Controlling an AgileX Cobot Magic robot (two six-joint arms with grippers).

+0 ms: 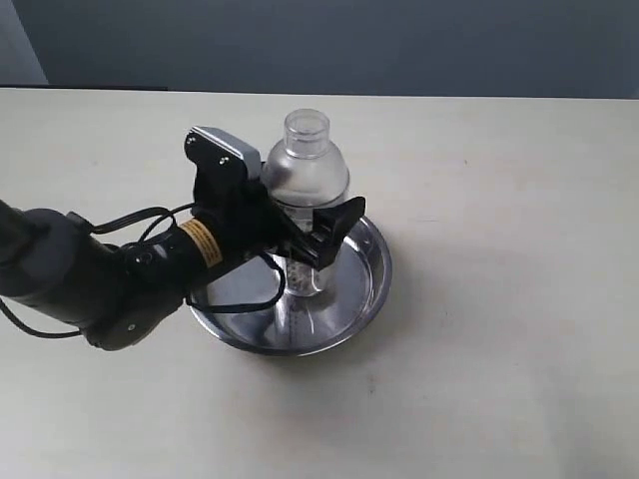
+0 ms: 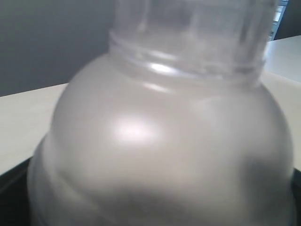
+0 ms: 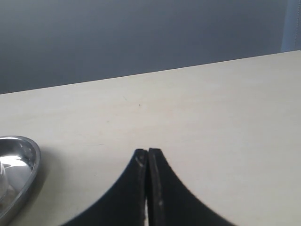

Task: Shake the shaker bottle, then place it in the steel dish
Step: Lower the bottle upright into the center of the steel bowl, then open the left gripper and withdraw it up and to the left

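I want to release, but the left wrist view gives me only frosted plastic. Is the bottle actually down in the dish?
Observer: Yes. The exterior view shows the shaker bottle standing upright inside the steel dish, near its middle.
Operator: Where does my pincer sit on it?
Observer: The left pincer straddles the body just below the dome. I cannot tell whether its pads touch the plastic.
Operator: Is the other arm in the way if I pull back?
Observer: The right pincer is shut and sits over the table, off to one side of the dish. Only the right wrist view shows it.
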